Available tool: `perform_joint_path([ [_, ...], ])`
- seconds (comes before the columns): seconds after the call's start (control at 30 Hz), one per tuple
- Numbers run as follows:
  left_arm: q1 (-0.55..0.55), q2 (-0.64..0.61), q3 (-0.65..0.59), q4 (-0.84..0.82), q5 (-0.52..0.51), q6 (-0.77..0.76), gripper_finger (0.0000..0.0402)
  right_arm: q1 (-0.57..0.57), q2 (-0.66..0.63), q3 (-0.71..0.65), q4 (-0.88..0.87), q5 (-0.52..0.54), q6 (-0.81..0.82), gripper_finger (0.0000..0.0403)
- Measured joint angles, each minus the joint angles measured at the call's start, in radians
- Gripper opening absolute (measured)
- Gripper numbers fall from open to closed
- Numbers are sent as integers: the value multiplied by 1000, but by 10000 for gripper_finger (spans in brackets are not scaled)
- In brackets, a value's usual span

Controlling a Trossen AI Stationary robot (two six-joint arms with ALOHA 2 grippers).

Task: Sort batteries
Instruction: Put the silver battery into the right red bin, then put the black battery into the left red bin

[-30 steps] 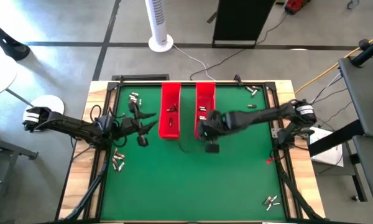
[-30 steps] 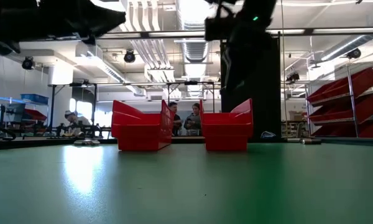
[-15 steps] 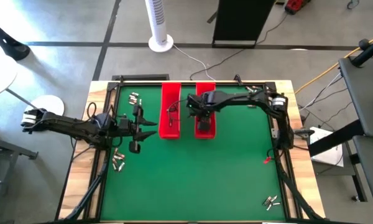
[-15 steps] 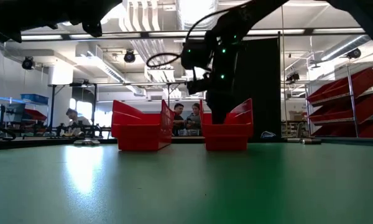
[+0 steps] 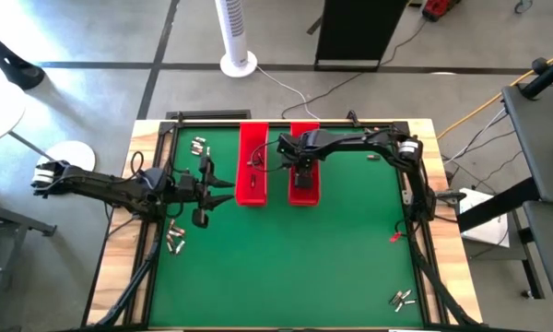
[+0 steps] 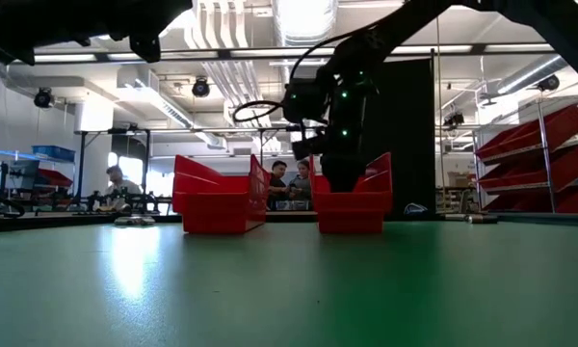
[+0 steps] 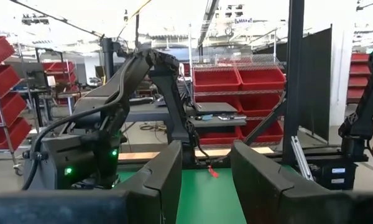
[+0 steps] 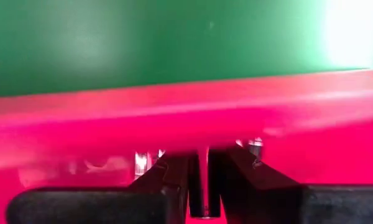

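Found the right gripper (image 5: 301,172) low over the right red tray (image 5: 304,195), its fingers clamped on one dark battery (image 8: 199,177). Saw the left gripper (image 7: 205,180) above the green table (image 5: 286,267), just beside the left red tray (image 5: 250,194), fingers apart and holding nothing. Noted more batteries (image 5: 174,242) lying loose near the table edges and a few inside the trays.

Batteries (image 5: 174,243) too small to tell apart (right tray's (image 5: 303,189) contents largely hidden under the arm).

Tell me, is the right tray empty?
No. The right tray holds batteries; silvery ends glint inside it past the right gripper fingers.
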Motion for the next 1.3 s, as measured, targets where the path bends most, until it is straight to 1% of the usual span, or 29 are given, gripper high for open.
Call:
perform_joint_path([
  [0.07,0,-1,8,-21,0,0,119,-1,18,0,9,-14,-3,52],
  [0.27,0,-4,59,-133,0,-10,119,-3,52,3,25,-14,-6,57],
  [0.5,-1,17,149,-317,0,-72,119,-3,49,8,39,-21,0,106],
  [0.67,-4,31,172,-319,1,-82,119,1,37,31,1,8,0,139],
  [0.8,-3,30,170,-325,1,-82,119,7,-28,61,-58,32,1,159],
  [1.0,-3,31,170,-322,1,-78,119,11,-197,64,-117,45,31,180],
  [1.17,-3,34,170,-324,1,-78,119,-22,-335,50,-157,107,130,189],
  [1.3,-3,39,170,-323,1,-75,119,-90,-415,14,-212,110,246,193],
])
